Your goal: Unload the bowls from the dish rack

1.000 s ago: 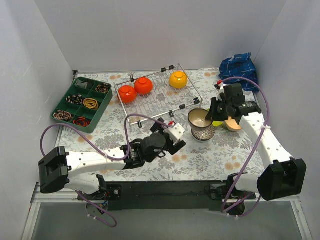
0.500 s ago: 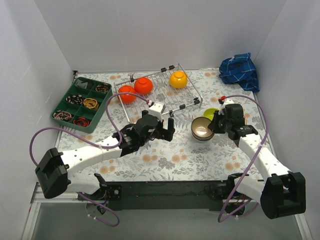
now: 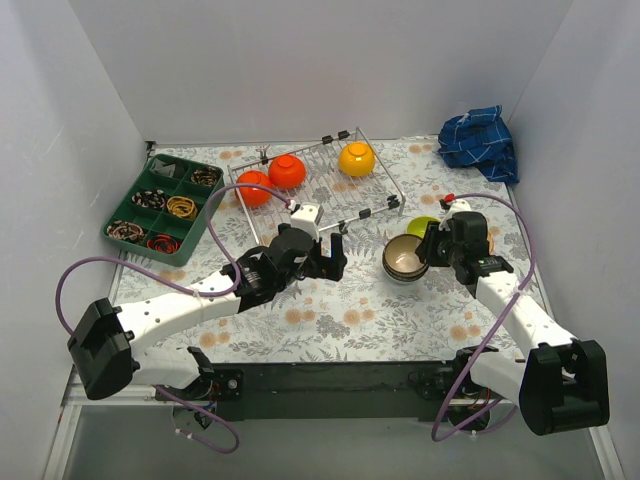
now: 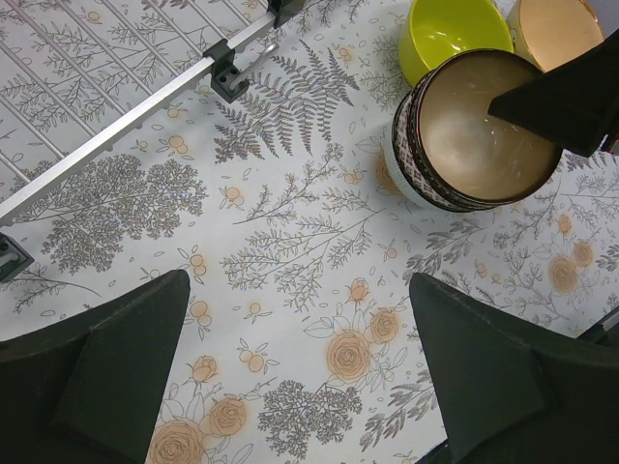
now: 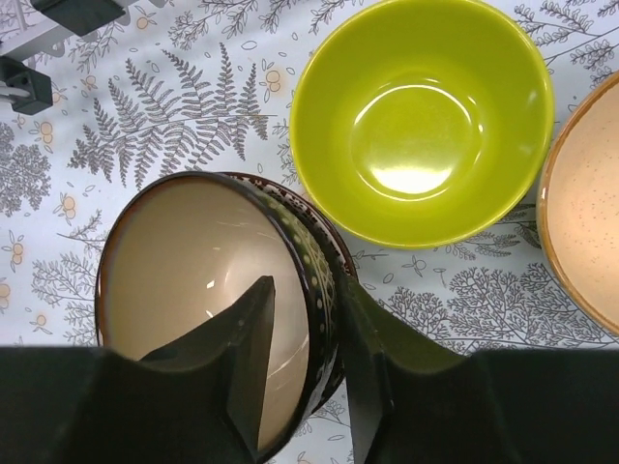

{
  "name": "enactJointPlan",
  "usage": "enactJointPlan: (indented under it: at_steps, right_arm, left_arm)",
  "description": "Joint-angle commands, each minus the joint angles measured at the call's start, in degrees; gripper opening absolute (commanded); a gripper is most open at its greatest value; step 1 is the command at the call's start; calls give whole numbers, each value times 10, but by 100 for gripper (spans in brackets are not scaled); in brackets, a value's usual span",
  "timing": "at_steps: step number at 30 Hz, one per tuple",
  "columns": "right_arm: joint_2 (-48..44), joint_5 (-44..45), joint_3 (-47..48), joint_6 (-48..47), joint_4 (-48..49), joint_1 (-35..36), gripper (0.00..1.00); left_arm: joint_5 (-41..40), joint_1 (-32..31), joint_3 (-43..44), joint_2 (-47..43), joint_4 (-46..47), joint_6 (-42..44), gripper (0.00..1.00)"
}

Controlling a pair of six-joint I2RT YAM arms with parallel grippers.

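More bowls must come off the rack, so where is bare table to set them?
Bare: the near table strip between the arms, and the gap between rack and blue cloth. Crowded: right of the rack, where patterned bowl and green bowl sit close.

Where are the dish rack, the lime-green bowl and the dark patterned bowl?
dish rack point(image 3: 320, 195): top external view, bare wire grid of its floor.
lime-green bowl point(image 5: 421, 121): right wrist view, inside bottom.
dark patterned bowl point(image 5: 174, 261): right wrist view, cream inner wall.

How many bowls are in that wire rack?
3: a red bowl and an orange bowl at the left of the dish rack, a yellow bowl near its far right corner.
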Motion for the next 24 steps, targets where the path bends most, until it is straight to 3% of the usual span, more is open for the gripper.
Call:
enactJointPlan:
  at_steps: [1, 8, 11, 12, 15, 18, 24]
  right_arm:
    - [-22, -11, 30, 2, 17, 0, 44]
    - [-44, 14, 49, 3, -49, 0, 44]
    - [-57, 28, 41, 10, -62, -1, 34]
    - [-61, 29, 34, 12, -64, 0, 24]
    - [-63, 29, 19, 18, -68, -1, 10]
    - [-62, 29, 11, 25, -67, -2, 4]
    - [-56, 48, 0, 24, -61, -2, 2]
  left_arm:
    - [-11, 4, 23, -21, -8, -9, 98]
    - [-14, 6, 35, -11, -8, 2, 98]
    - [-14, 9, 41, -9, -11, 3, 98]
    - [-15, 9, 43, -9, -12, 4, 98]
    - [-15, 12, 45, -8, -14, 6, 98]
    - [-14, 14, 49, -9, -16, 8, 98]
    - [-13, 21, 52, -8, -17, 9, 98]
